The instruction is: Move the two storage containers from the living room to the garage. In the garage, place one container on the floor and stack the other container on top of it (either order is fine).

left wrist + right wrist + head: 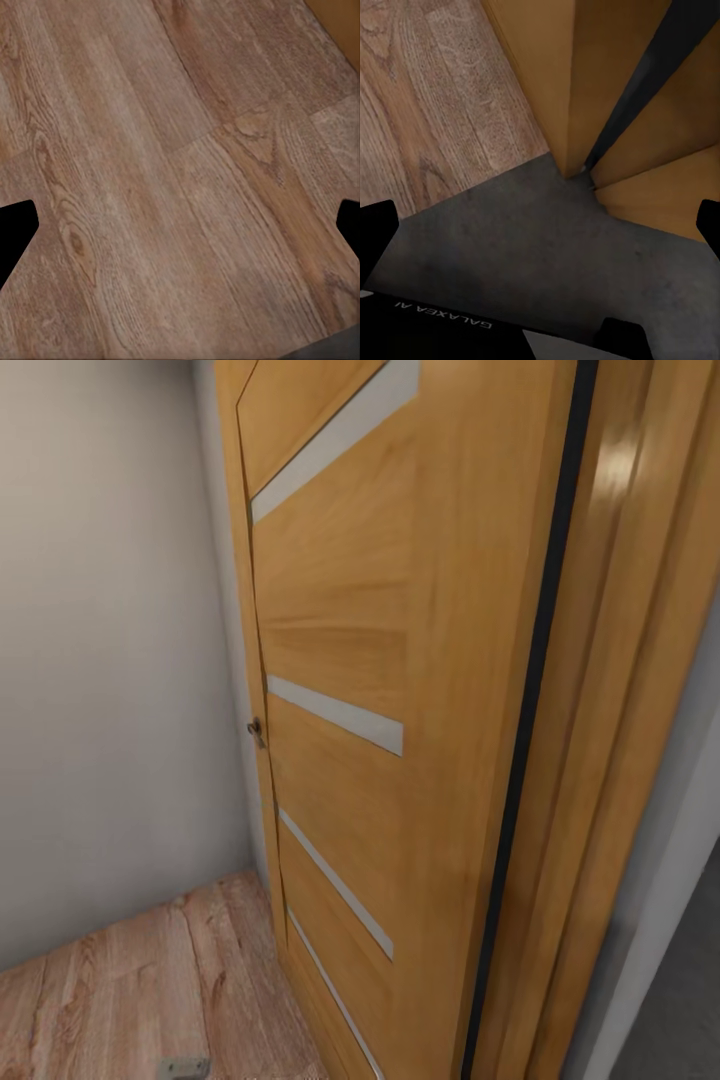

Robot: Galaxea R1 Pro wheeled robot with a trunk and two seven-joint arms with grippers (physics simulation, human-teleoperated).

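The two storage containers are out of view. In the left wrist view my left gripper (pixel 180 225) is open over light wood-plank flooring (pixel 150 150), its dark fingertips (pixel 15 232) far apart with nothing between them. In the right wrist view my right gripper (pixel 540 229) is also open, over the threshold where wood planks (pixel 435 97) meet the grey concrete floor (pixel 532 240) at the foot of a wooden door (pixel 547 67). Nothing is held in either gripper.
A wooden door with glass slats (pixel 400 660) and a small handle (pixel 257 732) stands close in front, swung open over the wood floor. A beige wall (pixel 100 660) closes the left. Wood floor (pixel 150 980) lies below; grey concrete (pixel 680 1000) shows at the lower right.
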